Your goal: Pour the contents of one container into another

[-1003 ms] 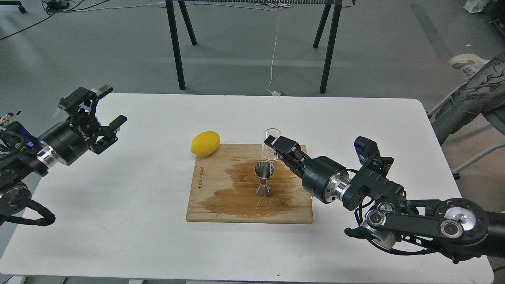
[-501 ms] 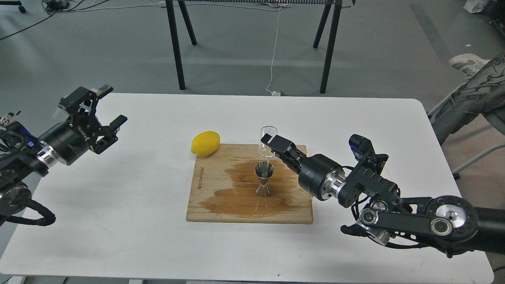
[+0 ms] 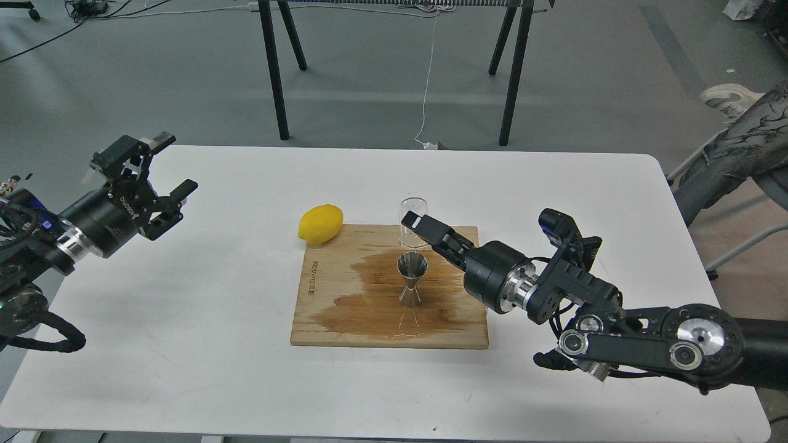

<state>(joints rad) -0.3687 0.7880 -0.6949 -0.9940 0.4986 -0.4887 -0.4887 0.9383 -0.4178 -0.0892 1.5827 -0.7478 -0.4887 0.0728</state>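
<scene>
The clear cup (image 3: pixel 413 216) is held tipped over just behind and above the steel jigger (image 3: pixel 411 279), which stands on the wet wooden board (image 3: pixel 345 320). My right gripper (image 3: pixel 417 229) reaches in from the right and is shut on the cup's side. My left gripper (image 3: pixel 161 166) hovers over the table's left side, far from both, open with nothing between its fingers.
A yellow lemon (image 3: pixel 320 223) lies at the board's back left corner on the white table (image 3: pixel 215 344). A dark wet stain spreads over the board around the jigger. Black trestle legs (image 3: pixel 274 74) stand beyond the table's far edge.
My right gripper has carried the cup a little to the left, so it now sits more directly behind the jigger. The left arm has not moved.
</scene>
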